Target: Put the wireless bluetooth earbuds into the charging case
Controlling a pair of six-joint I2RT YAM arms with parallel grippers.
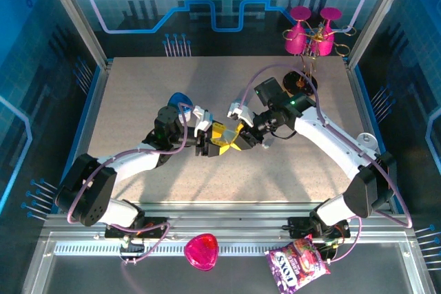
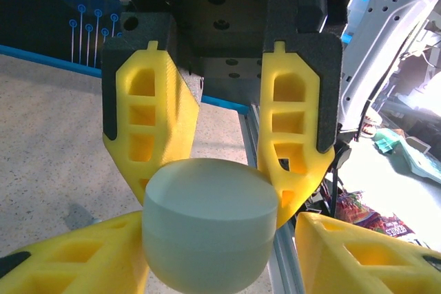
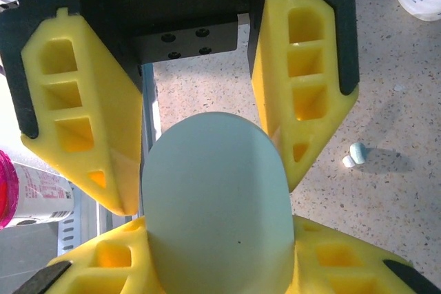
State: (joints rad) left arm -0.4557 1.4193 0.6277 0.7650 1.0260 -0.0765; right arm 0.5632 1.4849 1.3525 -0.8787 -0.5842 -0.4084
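Pinching the pale-green charging case (image 2: 207, 239) over the middle of the speckled table (image 1: 138, 87), my right gripper (image 1: 241, 137) was closed against its shell, my left gripper still part open around it, while one wireless bluetooth earbud (image 3: 356, 154) lay loose on the table just beyond, apart from the case.

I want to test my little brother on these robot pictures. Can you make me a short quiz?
1. True or false: the case lies alone on the table.
2. What small thing lies on the table near the right gripper? A) earbud B) spoon C) coin
3. How many grippers grip the case?
Key: 1 false, it is held up by the right gripper. 2 A. 3 one.
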